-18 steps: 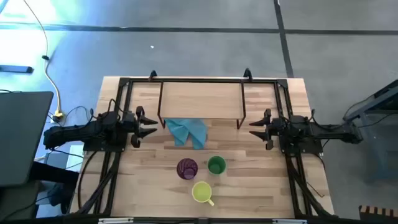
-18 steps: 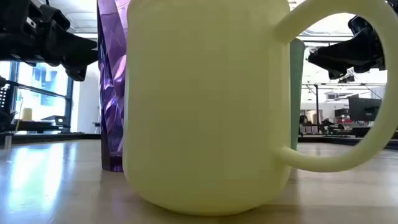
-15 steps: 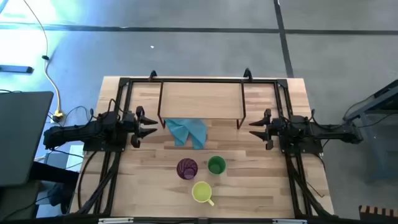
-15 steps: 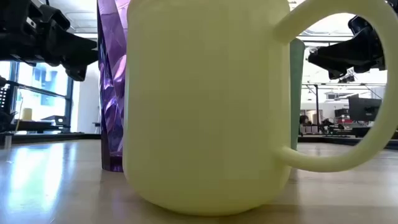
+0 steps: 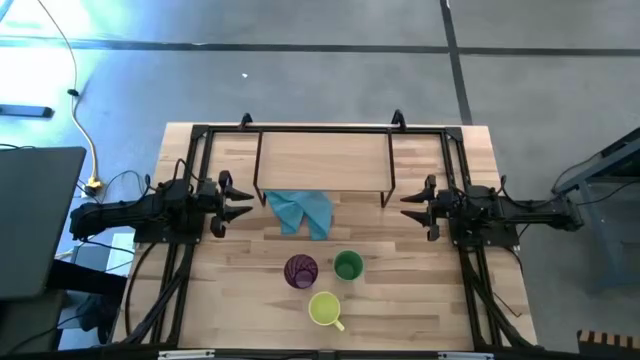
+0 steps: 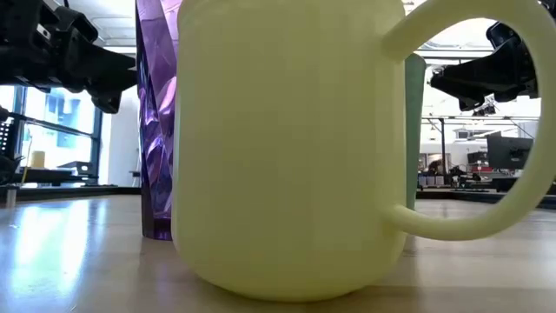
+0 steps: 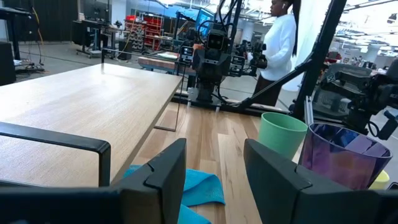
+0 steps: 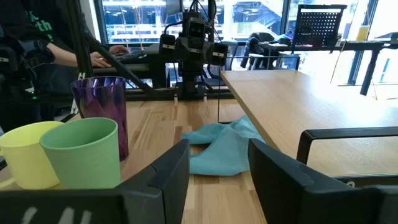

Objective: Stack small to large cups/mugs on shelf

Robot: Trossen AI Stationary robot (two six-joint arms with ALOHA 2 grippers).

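All three cups are standing upright on the counter (image 5: 420, 305), clear of the shelf (image 5: 325, 160): purple tumbler (image 5: 301, 271) and green cup (image 5: 348, 265) side by side, yellow-green mug (image 5: 324, 308) nearest the front edge. Left hand (image 5: 243, 200) and right hand (image 5: 408, 207) are hovering spread, empty, flanking them; the green cup is standing nearer the right.

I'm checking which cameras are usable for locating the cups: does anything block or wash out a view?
Low view: the yellow-green mug fills the frame, hiding most of the green cup; bright windows behind. High view: all three unobstructed, with the purple tumbler; glare on the floor, upper left.
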